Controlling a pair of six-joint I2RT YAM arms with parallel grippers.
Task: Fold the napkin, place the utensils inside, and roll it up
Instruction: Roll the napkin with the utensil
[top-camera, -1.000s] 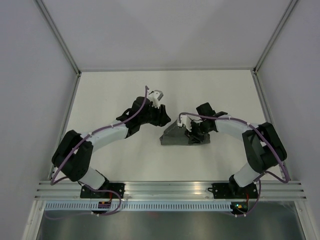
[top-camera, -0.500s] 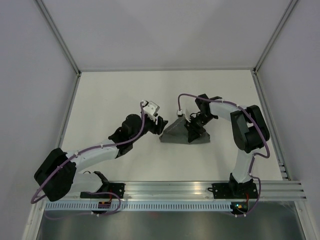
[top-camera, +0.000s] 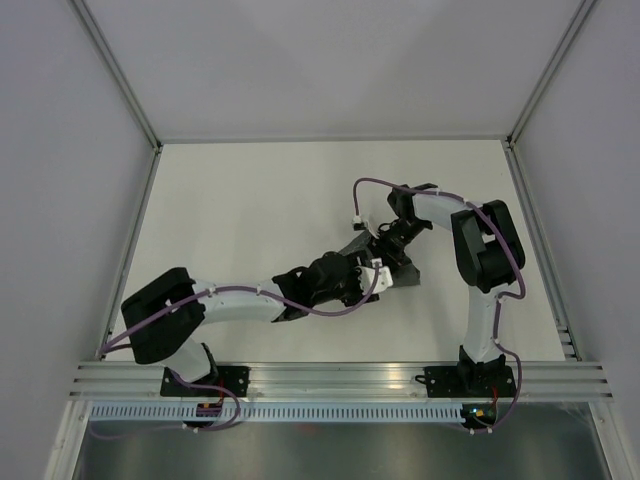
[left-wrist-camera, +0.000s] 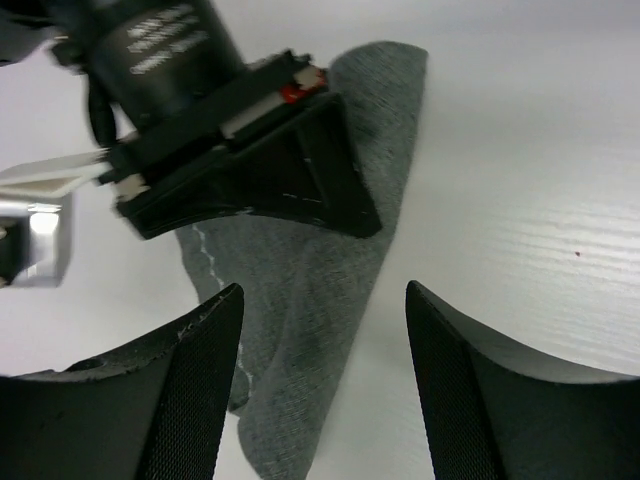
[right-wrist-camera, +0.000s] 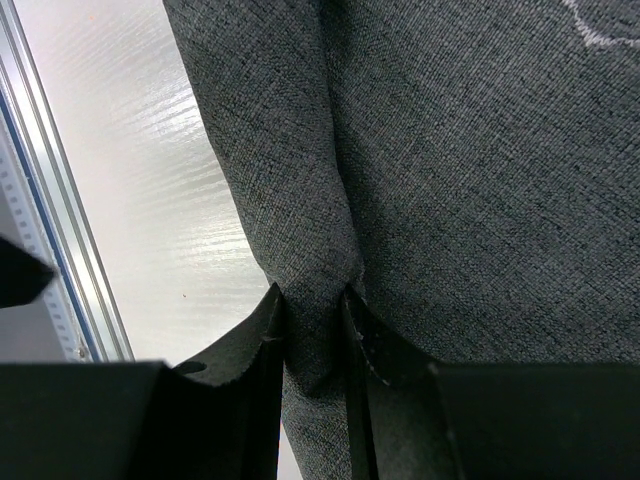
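Note:
The dark grey napkin (top-camera: 352, 247) lies bunched mid-table, and in the left wrist view its (left-wrist-camera: 300, 300) lighter stitched line shows. My right gripper (top-camera: 386, 250) sits on top of it, shut on a pinched fold of the napkin (right-wrist-camera: 480, 150); the cloth is squeezed between the right gripper's (right-wrist-camera: 315, 330) jaws. My left gripper (top-camera: 374, 274) hovers at the napkin's near edge. The left gripper's (left-wrist-camera: 320, 380) jaws are open with the cloth's end lying under the gap, untouched. The right gripper (left-wrist-camera: 250, 180) presses on the cloth just ahead of it. The utensils are out of view.
An aluminium rail (top-camera: 340, 375) runs along the near edge, also seen as a rail (right-wrist-camera: 50, 250) beside the napkin in the right wrist view. Grey walls enclose the white table (top-camera: 250, 190) on three sides. The two wrists are very close together.
My left arm swung from the napkin's far left round to its near edge and its jaws opened wider. The right gripper kept its hold on the napkin while its arm shifted.

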